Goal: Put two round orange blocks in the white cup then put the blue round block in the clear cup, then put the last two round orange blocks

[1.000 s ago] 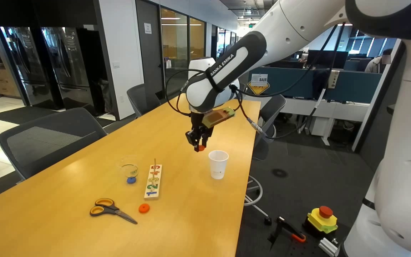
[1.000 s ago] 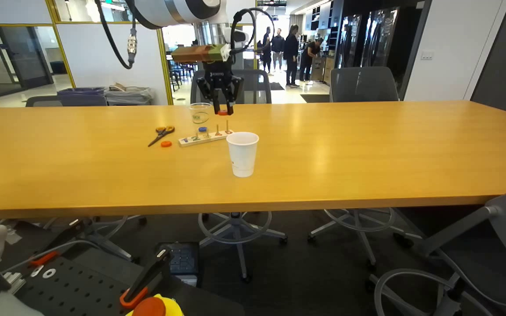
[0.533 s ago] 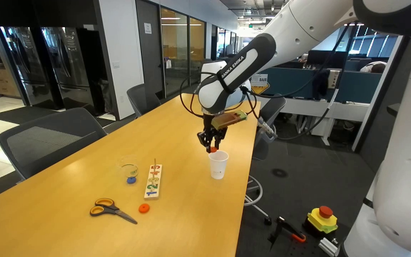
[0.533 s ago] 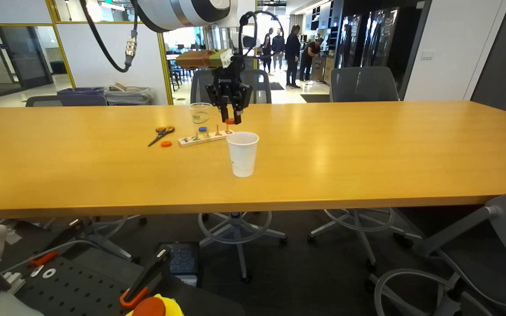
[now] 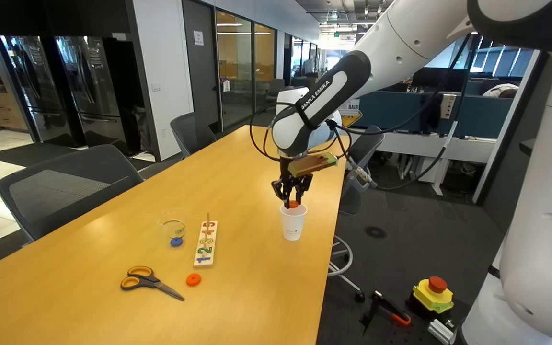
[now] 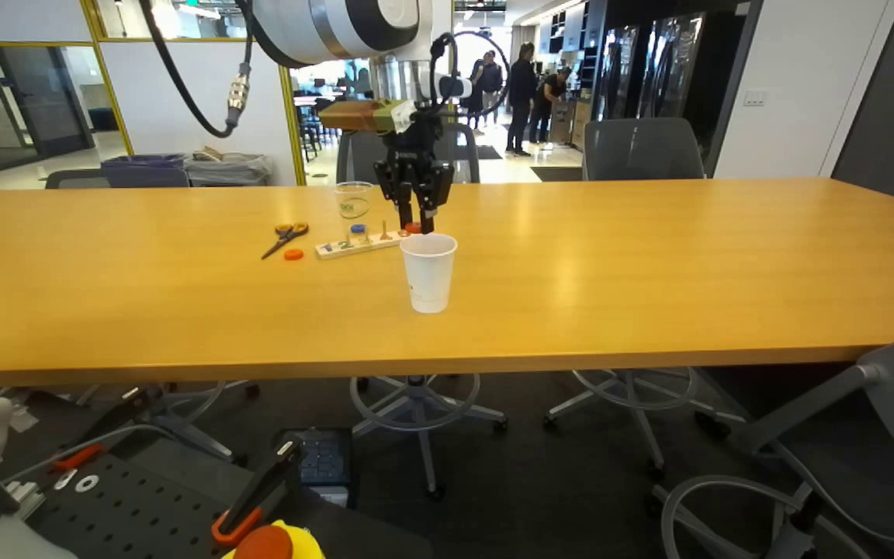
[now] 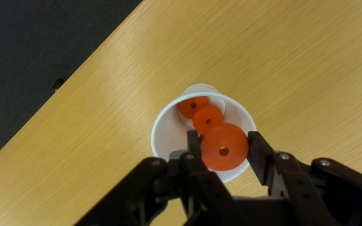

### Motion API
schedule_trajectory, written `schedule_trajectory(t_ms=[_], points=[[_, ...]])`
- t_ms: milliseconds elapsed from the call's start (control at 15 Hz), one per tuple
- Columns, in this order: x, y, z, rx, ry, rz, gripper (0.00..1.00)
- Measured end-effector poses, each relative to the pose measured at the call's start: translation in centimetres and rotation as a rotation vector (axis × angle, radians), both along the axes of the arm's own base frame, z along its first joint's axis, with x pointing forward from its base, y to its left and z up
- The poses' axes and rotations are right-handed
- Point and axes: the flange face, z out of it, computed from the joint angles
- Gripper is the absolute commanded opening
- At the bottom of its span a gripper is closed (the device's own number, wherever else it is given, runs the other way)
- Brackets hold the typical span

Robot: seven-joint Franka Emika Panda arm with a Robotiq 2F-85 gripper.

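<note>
Wrist view: the gripper (image 7: pixel 222 140) enters from the lower edge, its two fingers clamped against opposite sides of a round orange block (image 7: pixel 225 161), which sits above the opening of the white cup (image 7: pixel 168 135). The cup stands upright on the table (image 7: pixel 294 69). Inside, at the bottom, lie a second orange block (image 7: pixel 187 109) and a third orange block (image 7: pixel 206 113) — the rim cuts across the second, and the held block covers the lower edge of the third. In an exterior view, the held block is at rim level, partly masked by the fingers; the opaque wall conceals the cup's contents. The clear cup (image 5: pixel 173 225) is faint against the wood, its upper outline barely traceable; the blue round block (image 5: pixel 176 242) is just beside it, contact indeterminate. A numbered board (image 5: pixel 206 244) lies nearby, with a loose orange block (image 5: pixel 193 280) near its "1" end and scissors (image 5: pixel 147 282) near that block. In an exterior view, the arm (image 6: pixel 299 27) is cut off at the top edge, a red-and-yellow button (image 6: pixel 265 543) at the bottom — and only a sliver of the held block shows.
</note>
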Motion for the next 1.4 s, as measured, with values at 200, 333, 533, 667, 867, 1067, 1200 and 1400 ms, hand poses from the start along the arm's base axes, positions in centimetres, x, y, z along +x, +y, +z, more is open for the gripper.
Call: schedule_trajectory(t_ms=[200,333,533,667,867,1067,1200,1400], points=[[0.0,-0.2,-0.5,-0.004,0.001,-0.02,0.67],[0.1,-0.2,-0.8,-0.011,-0.003,-0.03,0.73],[0.3,-0.3,-1.2,-0.031,-0.008,-0.046,0.95],[0.3,-0.2,-1.4,-0.032,-0.01,-0.046,1.0],[0.6,1.0,-1.1,-0.034,-0.025,-0.022,1.0],[0.7,4.1,-0.5,-0.044,-0.043,0.031,1.0],[0.5,7.3,0.0,-0.042,-0.054,0.086,1.0],[-0.3,12.0,0.1,-0.029,-0.055,0.165,1.0]])
